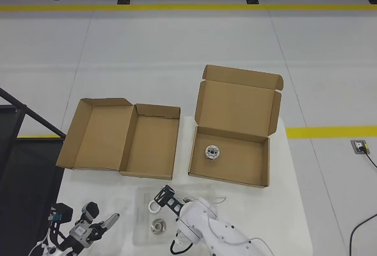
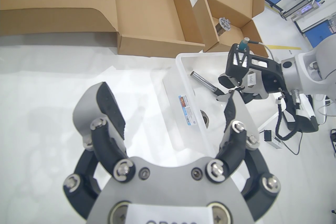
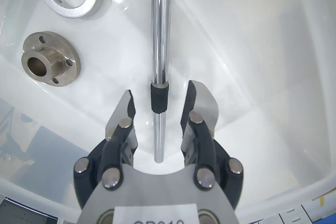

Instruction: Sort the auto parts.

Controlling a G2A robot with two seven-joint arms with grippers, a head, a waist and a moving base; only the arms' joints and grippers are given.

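At the near edge of the white table (image 1: pixel 284 211) sits a clear plastic bin (image 2: pixel 183 72), and the parts for sorting lie inside it. A polished steel rod (image 3: pixel 159 25) with a short black sleeve (image 3: pixel 158 99) near one end lies on the bin floor. Off to one side of it are a plain aluminium ring (image 3: pixel 68 12) and a flanged hub (image 3: pixel 56 57) with a bored centre, the two close together but not touching.

The right gripper (image 3: pixel 160 93) is down in the bin. Its fingers stand apart, one on each side of the black sleeve, with a gap showing on both sides (so nothing is gripped). The left gripper (image 2: pixel 168 89) hangs over bare table just to the left of the bin, its fingers spread wide and holding nothing.

Behind the bin are two open cardboard boxes, side by side. The left box (image 1: pixel 150 144) has its lid folded out flat. The right box (image 1: pixel 239 163) has its lid standing up at the back, and a small round toothed part (image 1: pixel 212 152) rests on its floor near the left wall.
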